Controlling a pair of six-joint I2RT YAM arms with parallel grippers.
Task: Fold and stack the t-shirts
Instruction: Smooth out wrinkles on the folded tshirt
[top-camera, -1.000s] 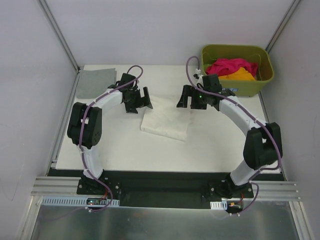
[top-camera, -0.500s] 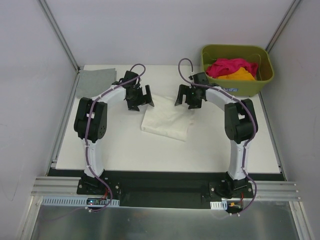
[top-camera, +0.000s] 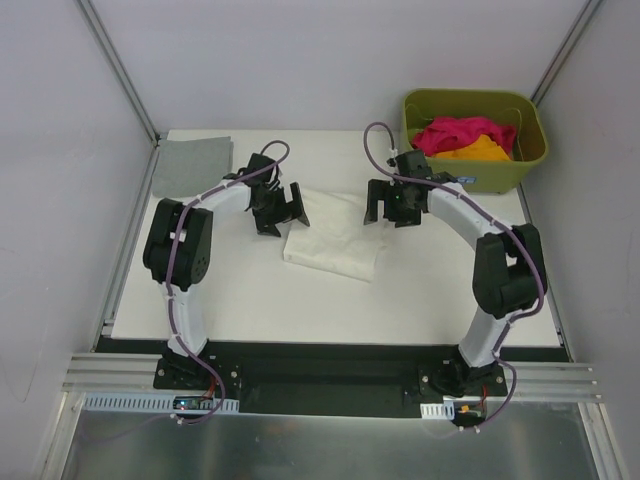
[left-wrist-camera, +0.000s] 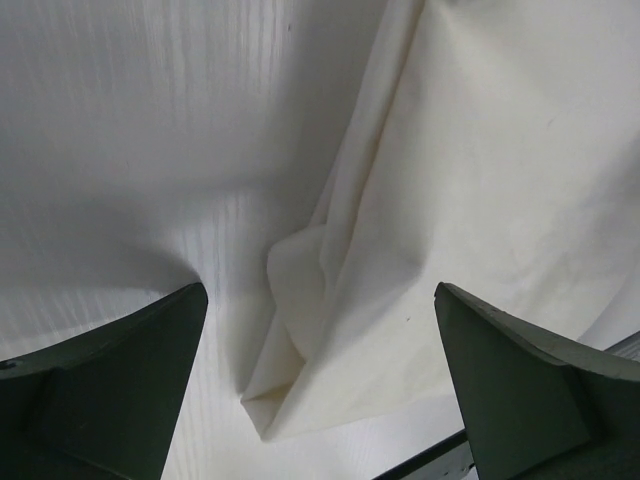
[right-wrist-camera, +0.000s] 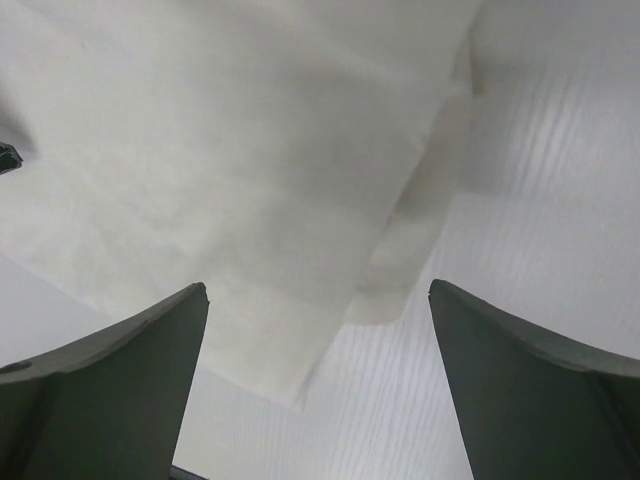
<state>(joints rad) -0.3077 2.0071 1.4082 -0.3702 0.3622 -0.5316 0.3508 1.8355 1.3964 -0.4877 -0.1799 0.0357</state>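
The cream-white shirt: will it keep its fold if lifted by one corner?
Probably not: the cream-white shirt looks thin and floppy, with soft creases and a curled corner. Its layers lie loose, so they may slide apart.

The right tool (top-camera: 393, 203) has pulled back to the right from where it stood half a second ago, widening its gap to the left tool (top-camera: 281, 206) over the far edge of the cream-white t-shirt (top-camera: 333, 243). The right arm's elbow (top-camera: 508, 272), folded inward half a second ago, has swung out again, though not as far toward the right edge of the table (top-camera: 250, 300) as a second ago. The left tool has slipped slightly toward the near side, closer to the shirt's near-left corner, after edging away from it half a second ago. The left arm's elbow (top-camera: 178, 246) has shifted only a little.
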